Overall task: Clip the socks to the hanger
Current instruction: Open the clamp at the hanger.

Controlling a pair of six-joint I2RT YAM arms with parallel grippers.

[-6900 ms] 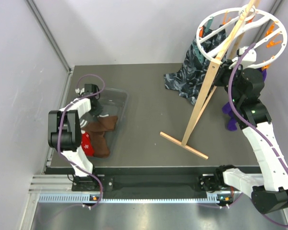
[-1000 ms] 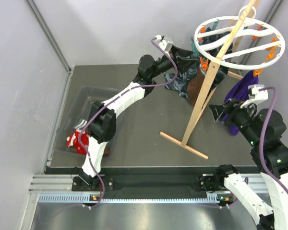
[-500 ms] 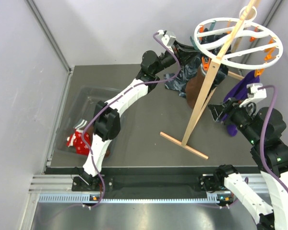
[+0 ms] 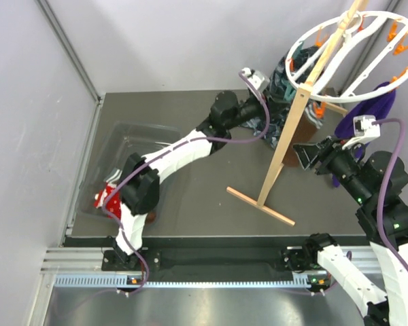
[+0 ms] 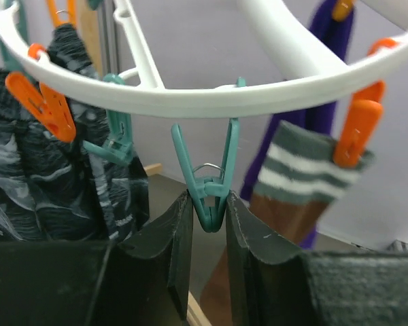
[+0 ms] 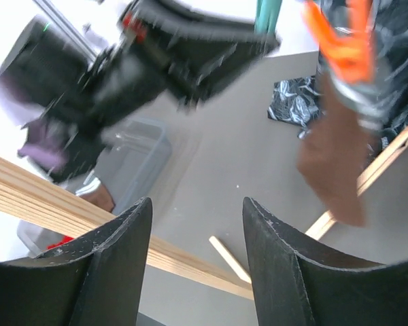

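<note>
The hanger's white ring (image 4: 340, 47) tilts on its wooden pole (image 4: 292, 125) at the back right. My left gripper (image 4: 272, 83) reaches up under the ring (image 5: 190, 102). Its fingers close narrowly around the lower end of a hanging teal clip (image 5: 209, 197). A dark brown sock (image 5: 285, 210) with a grey striped cuff hangs from an orange clip (image 5: 353, 132) just to the right. It also shows in the right wrist view (image 6: 336, 149). My right gripper (image 4: 304, 155) is open and empty beside the pole (image 6: 197, 210). Red patterned socks (image 4: 112, 200) lie in the bin.
A clear plastic bin (image 4: 132, 136) sits at the left of the table. A dark-blue patterned cloth (image 4: 285, 71) and a purple sock (image 4: 370, 109) hang on the ring. The stand's wooden foot (image 4: 260, 206) crosses the table's middle right.
The ring has swung to the right and tilted up, carrying the brown sock with it. My left gripper has moved up and right, from the bin to under the ring. My right gripper has hardly moved.
</note>
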